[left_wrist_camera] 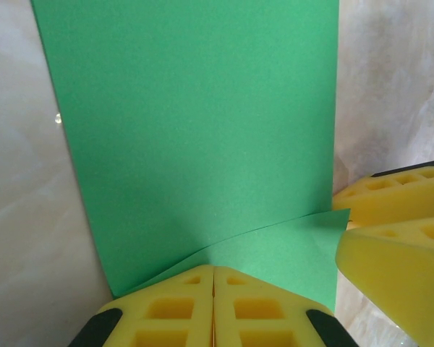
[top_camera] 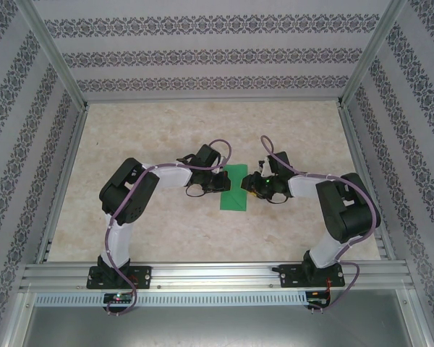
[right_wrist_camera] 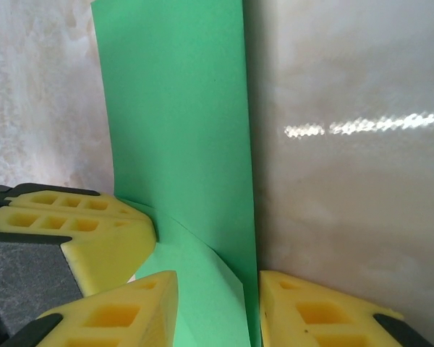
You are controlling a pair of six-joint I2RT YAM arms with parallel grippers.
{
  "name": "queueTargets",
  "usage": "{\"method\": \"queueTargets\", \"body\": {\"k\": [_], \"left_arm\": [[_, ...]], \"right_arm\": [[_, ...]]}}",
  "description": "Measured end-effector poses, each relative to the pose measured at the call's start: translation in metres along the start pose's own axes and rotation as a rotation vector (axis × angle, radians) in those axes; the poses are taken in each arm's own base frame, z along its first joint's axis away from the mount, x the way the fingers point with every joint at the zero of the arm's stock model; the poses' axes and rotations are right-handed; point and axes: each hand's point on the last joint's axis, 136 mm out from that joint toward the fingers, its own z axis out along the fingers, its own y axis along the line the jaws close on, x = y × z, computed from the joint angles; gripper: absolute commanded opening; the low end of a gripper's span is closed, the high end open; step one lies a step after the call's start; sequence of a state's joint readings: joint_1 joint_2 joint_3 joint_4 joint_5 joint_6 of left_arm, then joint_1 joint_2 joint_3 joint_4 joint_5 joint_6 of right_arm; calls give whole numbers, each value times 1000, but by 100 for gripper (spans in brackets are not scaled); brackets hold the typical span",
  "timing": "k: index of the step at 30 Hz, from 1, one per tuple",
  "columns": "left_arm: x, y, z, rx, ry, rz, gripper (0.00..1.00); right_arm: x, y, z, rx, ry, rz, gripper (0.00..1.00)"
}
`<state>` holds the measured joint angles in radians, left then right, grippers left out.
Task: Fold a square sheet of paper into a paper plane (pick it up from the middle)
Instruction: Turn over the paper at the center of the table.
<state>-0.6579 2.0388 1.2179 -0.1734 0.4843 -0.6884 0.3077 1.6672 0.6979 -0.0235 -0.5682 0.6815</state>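
Bright, even, diffuse light throughout. Right wrist view: a streak of glare lies on the table (right_wrist_camera: pixel 362 124) right of the green paper (right_wrist_camera: pixel 181 130), and a narrow soft shadow follows the paper's right edge. The yellow fingers (right_wrist_camera: pixel 123 311) below the paper are reasonably sharp, though near the lens. Overhead view: sharp, with faint shadows.

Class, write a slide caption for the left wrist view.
Shut left end effector at a lifted edge of green paper, right end effector alongside.
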Motion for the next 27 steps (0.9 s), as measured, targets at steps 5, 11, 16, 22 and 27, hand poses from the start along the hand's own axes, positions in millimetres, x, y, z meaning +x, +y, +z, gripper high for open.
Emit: {"method": "queueTargets", "body": {"k": [5, 11, 16, 22, 27], "left_arm": [[0, 0, 0, 0, 0, 0, 10], [0, 0, 0, 0, 0, 0, 10], [0, 0, 0, -1, 0, 0, 10], [0, 0, 0, -1, 0, 0, 10], [0, 0, 0, -2, -2, 0, 10]], "right_arm": [[3, 2, 0, -25, 1, 0, 35], [9, 3, 0, -50, 12, -3, 35], [10, 6, -3, -67, 11, -17, 35], [11, 14, -3, -112, 14, -32, 34], [11, 18, -3, -136, 13, -44, 33]]}}
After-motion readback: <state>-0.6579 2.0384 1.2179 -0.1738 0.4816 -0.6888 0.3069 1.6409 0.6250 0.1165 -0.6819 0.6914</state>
